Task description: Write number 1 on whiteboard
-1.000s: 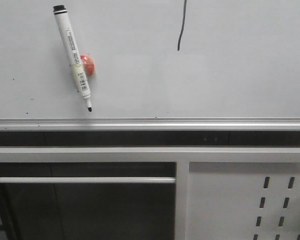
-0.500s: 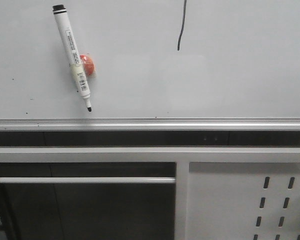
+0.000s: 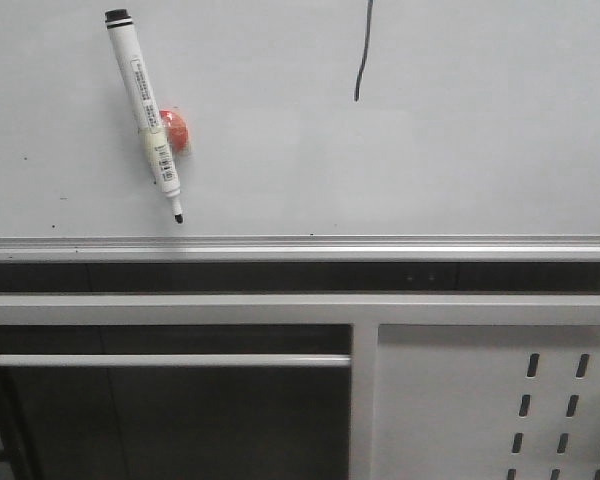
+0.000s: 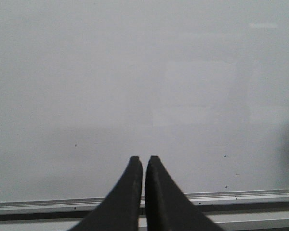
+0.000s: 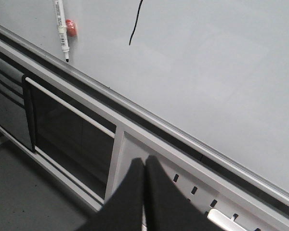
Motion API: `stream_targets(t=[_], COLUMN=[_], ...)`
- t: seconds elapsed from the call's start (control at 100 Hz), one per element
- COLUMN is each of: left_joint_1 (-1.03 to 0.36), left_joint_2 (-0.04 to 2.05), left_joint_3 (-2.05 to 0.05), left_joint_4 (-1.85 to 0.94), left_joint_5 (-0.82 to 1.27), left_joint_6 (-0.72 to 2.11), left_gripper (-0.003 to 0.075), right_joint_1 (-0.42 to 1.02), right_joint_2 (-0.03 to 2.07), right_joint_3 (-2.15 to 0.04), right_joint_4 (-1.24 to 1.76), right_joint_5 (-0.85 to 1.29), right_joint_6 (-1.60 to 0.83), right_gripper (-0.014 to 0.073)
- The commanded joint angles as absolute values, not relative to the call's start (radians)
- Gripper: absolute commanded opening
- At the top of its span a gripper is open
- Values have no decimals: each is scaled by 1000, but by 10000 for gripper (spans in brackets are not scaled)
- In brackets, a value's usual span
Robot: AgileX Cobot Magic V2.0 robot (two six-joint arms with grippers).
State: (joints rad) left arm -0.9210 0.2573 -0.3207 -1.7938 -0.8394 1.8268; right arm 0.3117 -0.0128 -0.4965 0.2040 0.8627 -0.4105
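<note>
Left gripper (image 4: 144, 166): fingers pressed together, holding nothing, facing the whiteboard (image 3: 460, 160) above its silver rail (image 3: 300, 246). Right gripper (image 5: 144, 166): fingers likewise closed and empty, over the grey slotted panel (image 5: 192, 187) below the rail. The number 1 (image 3: 361, 55): a thin black stroke on the whiteboard, long axis near-vertical, slightly curved, upper end cut by the frame edge. A marker (image 3: 146, 110) hangs left of the stroke, tip pointing down toward the rail, beside a red-orange holder (image 3: 178, 130).
</note>
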Motion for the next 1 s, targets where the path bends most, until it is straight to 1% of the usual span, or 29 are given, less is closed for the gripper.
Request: stream_targets(t=[0.0, 0.65, 0.75, 0.88, 0.99], left_joint_1=[-926, -914, -852, -708, -592], left_joint_2=[267, 262, 244, 234, 234], left_joint_3=[-354, -345, -338, -335, -324], left_joint_4=[-1739, -1734, -1746, -1848, -1848], left_joint_5=[-811, -830, -833, -819, -723], left_joint_6=[1829, 1810, 1732, 1723, 1723], left_gripper=[-18, -18, -18, -18, -18], right_joint_1=[307, 307, 307, 307, 307], right_joint_2=[-25, -25, -25, -25, -25], right_joint_3=[-518, -518, -518, -518, -518], right_joint_4=[205, 205, 205, 205, 205], right_joint_5=[779, 779, 779, 779, 779], right_joint_6=[-412, -412, -412, -412, -412], right_gripper=[-71, -71, -71, -71, -71])
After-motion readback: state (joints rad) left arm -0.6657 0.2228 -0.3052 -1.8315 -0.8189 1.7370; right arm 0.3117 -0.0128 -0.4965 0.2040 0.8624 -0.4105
